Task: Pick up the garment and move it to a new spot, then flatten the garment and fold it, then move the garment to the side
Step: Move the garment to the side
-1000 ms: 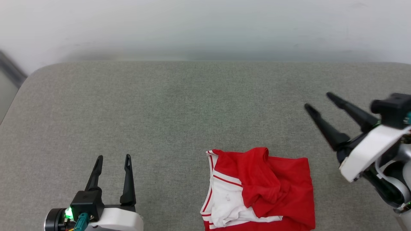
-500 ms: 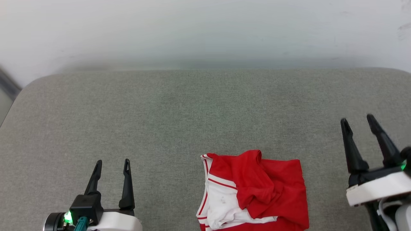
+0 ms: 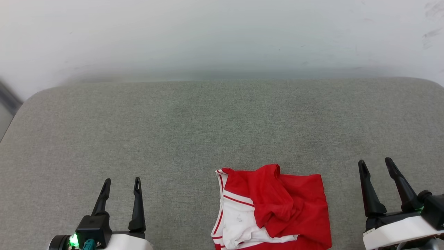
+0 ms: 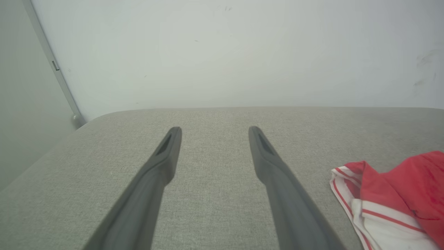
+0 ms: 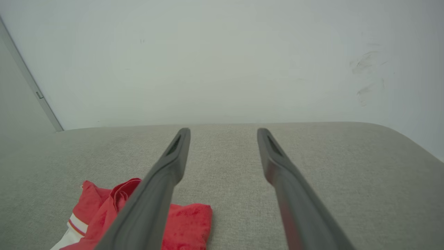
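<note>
The right gripper (image 3: 375, 161) has dropped to lower right, fingers apart (left gripper (image 3: 122, 180) likewise); garment (image 3: 295, 205) cut off at bottom edge.

Bare indoor room: a grey fabric-covered surface (image 3: 222, 121) against a plain, scuffed white wall (image 3: 222, 34).

Left gripper (image 3: 122, 180): two long black fingers (image 3: 138, 205), thin, tapering to points, w/ a narrow slot near each tip. Behind them a boxy black block (image 3: 93, 225); green LED (image 3: 73, 240) on its left side, teal plug (image 3: 88, 244) under it, smooth white shell (image 3: 128, 242) to the right. Right gripper (image 3: 375, 161): same fingers, white cover (image 3: 399, 232) behind the black base, small green light (image 3: 420, 209) beside a round black knob (image 3: 425, 195).
</note>
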Robot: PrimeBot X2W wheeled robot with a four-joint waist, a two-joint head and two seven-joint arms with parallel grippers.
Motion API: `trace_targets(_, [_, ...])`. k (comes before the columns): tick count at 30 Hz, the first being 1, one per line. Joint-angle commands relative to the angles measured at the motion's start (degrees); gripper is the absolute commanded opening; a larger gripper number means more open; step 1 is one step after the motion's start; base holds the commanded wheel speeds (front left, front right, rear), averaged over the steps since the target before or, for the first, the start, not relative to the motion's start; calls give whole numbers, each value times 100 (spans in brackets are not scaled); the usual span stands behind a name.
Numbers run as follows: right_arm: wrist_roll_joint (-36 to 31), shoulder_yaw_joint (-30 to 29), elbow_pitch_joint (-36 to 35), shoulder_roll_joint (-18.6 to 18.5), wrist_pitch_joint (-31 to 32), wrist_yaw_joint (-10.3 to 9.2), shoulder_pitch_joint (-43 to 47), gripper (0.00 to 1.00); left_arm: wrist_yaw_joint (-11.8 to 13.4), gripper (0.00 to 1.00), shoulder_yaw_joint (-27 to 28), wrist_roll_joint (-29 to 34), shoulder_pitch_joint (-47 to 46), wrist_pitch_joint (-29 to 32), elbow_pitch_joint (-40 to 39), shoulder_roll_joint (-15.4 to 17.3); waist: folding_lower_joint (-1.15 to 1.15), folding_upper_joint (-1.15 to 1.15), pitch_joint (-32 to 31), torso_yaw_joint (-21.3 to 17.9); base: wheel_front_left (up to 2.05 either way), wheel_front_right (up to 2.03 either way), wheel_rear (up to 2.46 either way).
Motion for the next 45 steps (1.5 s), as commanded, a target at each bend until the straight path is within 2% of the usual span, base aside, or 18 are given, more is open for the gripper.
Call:
trace_targets(1, [-42, -16, 7, 37, -36, -2, 62, 100, -27, 100, 8, 20, 62, -12, -6, -7, 0, 0, 3, 1, 0, 0, 0])
trace_targets(4, [-41, -78, -74, -58, -48, -2, -141, 100, -18, 100, 12, 22, 62, -12, -10, -7, 0, 0, 0, 6, 0, 0, 0])
trace_targets(8, [68, -202, -265, -361, 167, -2, -612, 100, 0, 100, -6, 9, 67, -12, -28, -8, 0, 0, 1, 21, 0, 0, 0])
trace_targets(12, [303, -93, -464, -887, 903, -2, -1222, 100, -5, 100, -22, -11, 52, -12, -44, -8, 0, 0, 38, 53, 0, 0, 0])
trace_targets(18, [1491, 476, -498, -1752, 3448, -3, -1790, 100, -5, 100, -93, -50, -45, -12, -39, -8, 0, 0, 129, 142, 0, 0, 0])
trace_targets(22, [2623, 626, -422, -2103, 5063, -2, -1876, 100, 6, 100, -113, -83, -123, -12, -69, -8, 0, 0, 254, 205, 0, 0, 0])
trace_targets(25, [3274, 629, -306, -2255, 5970, -2, -1740, 100, 9, 100, -139, -105, -201, -12, -91, -9, 0, 0, 395, 261, 0, 0, 0])
trace_targets(29, [3768, 560, -152, -2215, 6662, -2, -1466, 100, 24, 100, -196, -153, -315, -12, -89, -7, 0, 0, 605, 359, 0, 0, 0])
trace_targets(30, [3932, 513, -36, -2092, 6817, -2, -1335, 100, 18, 100, -224, -146, -395, -12, -95, -8, 0, 0, 722, 413, 0, 0, 0])
trace_targets(38, [4048, 548, 460, -1605, 6745, -2, -1267, 100, -12, 100, -255, -174, -677, -12, -99, -8, 0, 0, 1163, 596, 0, 0, 0])
trace_targets(45, [4085, 947, 883, -1296, 6620, -4, -1352, 100, -19, 100, -297, -201, -886, -12, -59, -8, 0, 0, 1402, 716, 0, 0, 0])
